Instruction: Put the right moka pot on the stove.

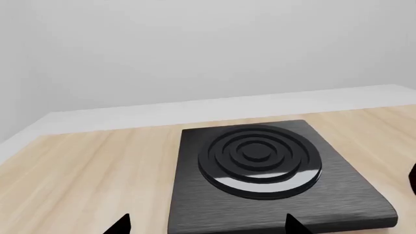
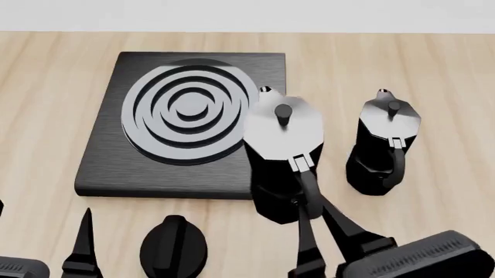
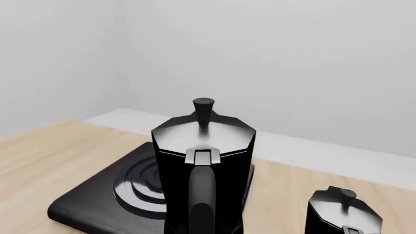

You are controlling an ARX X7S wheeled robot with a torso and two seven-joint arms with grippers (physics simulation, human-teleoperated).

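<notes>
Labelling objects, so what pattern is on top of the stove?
Raised concentric rings on the black stove; head view shows them best.

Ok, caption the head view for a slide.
Right fingers grip the handle of one moka pot beside the stove; a second pot stands to its right.

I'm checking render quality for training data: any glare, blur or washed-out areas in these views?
Head view: strong sheen whitens the stove rings and the held moka pot lid. Left wrist view: a milder highlight on the rings' near edge. Right wrist view: sharp, with soft lid sheen.
</notes>
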